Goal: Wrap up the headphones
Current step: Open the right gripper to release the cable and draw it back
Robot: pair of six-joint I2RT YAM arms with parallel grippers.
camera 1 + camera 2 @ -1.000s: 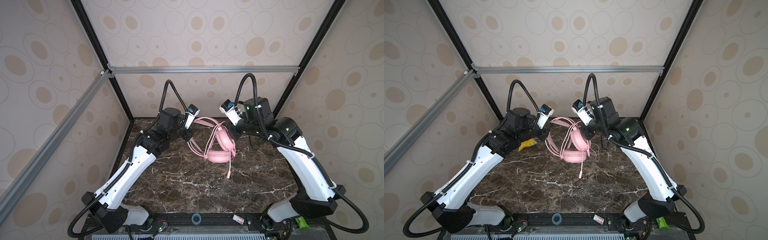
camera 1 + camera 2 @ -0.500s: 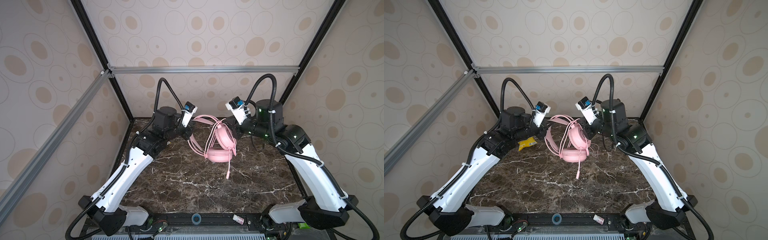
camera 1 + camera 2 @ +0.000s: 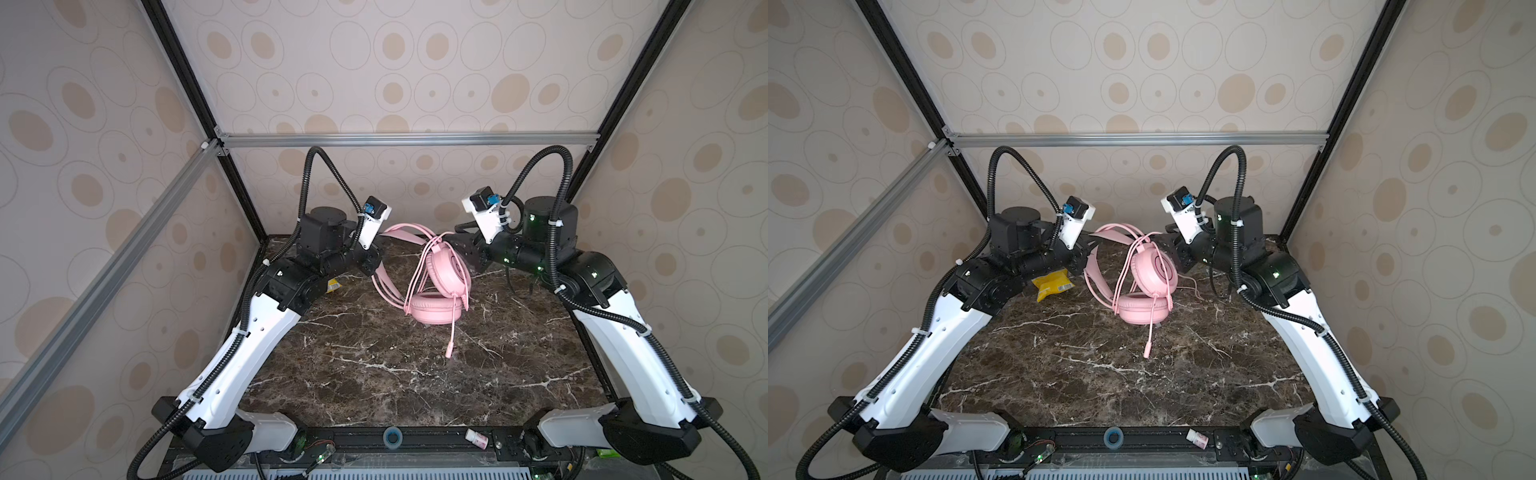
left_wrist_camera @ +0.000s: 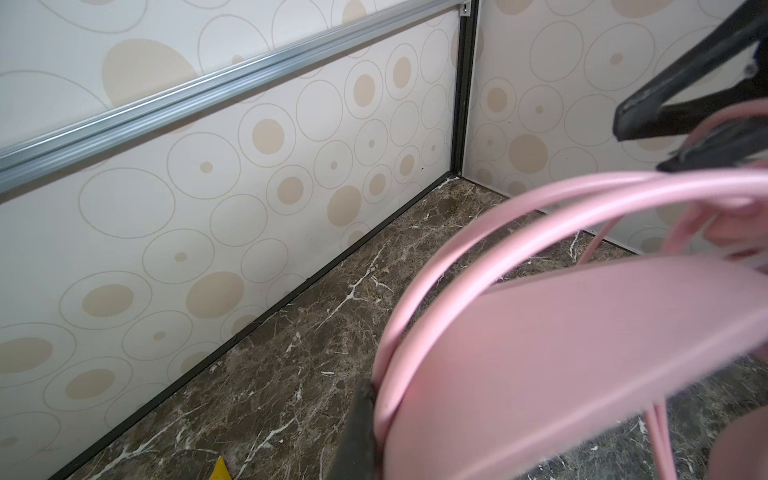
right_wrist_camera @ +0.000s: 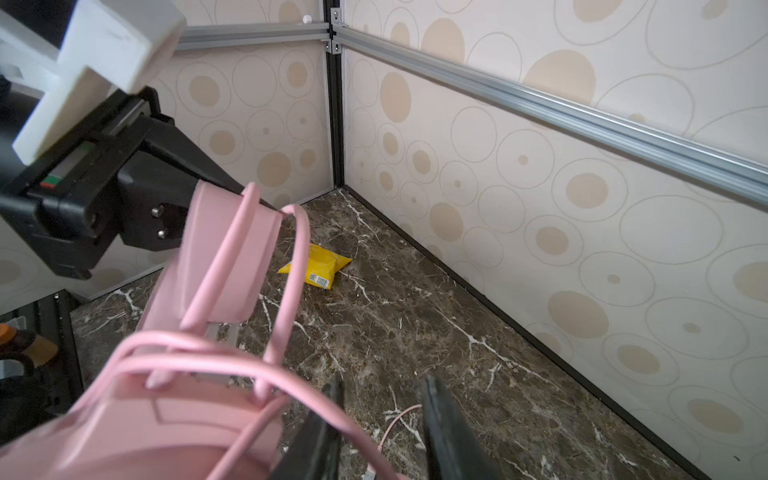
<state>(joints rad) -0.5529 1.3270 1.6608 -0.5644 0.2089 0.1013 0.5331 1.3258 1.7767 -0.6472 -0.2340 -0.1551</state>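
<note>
The pink headphones (image 3: 434,308) (image 3: 1144,309) are held up over the back middle of the marble table (image 3: 374,374). One earcup hangs flat and the other earcup (image 3: 451,272) tilts up over it. Their boom mic (image 3: 451,336) points to the front, and the thin cable (image 5: 291,266) loops over the upper cup. My left gripper (image 3: 379,245) (image 4: 374,399) is shut on the headband (image 4: 540,353) (image 5: 224,257). My right gripper (image 3: 453,245) (image 5: 382,395) stands open beside the upper earcup; a cable strand crosses one fingertip (image 5: 332,399), with marble showing in the gap.
A yellow packet (image 3: 1052,284) (image 5: 318,266) lies at the back left under my left wrist. A small white bottle (image 3: 476,436) sits on the front rail. Patterned walls and black frame posts close the back and sides.
My right gripper has opened, letting go of the cable, and moved up slightly. The left gripper stays shut on the headband and has moved up slightly.
</note>
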